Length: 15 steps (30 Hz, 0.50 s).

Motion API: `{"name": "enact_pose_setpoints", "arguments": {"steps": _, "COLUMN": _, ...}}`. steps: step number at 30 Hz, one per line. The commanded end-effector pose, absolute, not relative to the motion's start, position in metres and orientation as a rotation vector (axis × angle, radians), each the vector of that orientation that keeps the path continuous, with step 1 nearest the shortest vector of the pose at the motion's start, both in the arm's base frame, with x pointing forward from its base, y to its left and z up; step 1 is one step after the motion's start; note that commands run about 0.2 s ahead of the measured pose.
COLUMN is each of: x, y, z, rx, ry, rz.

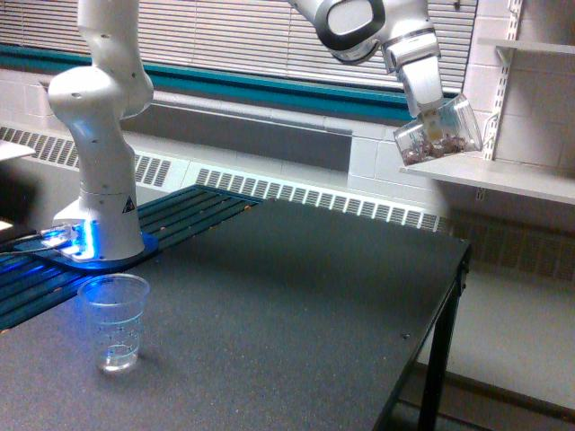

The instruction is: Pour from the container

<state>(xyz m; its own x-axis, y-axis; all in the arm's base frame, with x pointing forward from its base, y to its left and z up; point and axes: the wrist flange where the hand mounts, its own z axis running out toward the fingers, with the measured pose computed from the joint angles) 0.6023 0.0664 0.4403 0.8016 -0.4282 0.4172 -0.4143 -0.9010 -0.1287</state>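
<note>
The container (440, 133), a clear rounded plastic cup with small brownish-pink pieces lying in its lower side, hangs tilted high at the exterior view's upper right. My gripper (435, 111) is shut on it, fingers mostly hidden behind its wall. It is held well above the dark table (296, 296), far from the tall clear measuring cup (114, 321), which stands upright near the table's front left corner and looks empty.
The arm's white base (101, 189) stands on a blue-lit mount at the exterior view's left. A white wall shelf (503, 175) runs just behind and below the container. The table's right edge drops off near a black leg (440, 359).
</note>
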Motion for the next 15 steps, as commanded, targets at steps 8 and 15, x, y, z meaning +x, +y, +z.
{"name": "enact_pose_setpoints", "arguments": {"steps": 8, "x": 0.595, "y": 0.069, "z": 0.438, "rx": -2.951, "ry": 0.726, "rz": -0.717}}
{"name": "enact_pose_setpoints", "arguments": {"steps": 15, "x": 0.586, "y": 0.057, "z": 0.432, "rx": -2.964, "ry": 0.755, "rz": -0.737}}
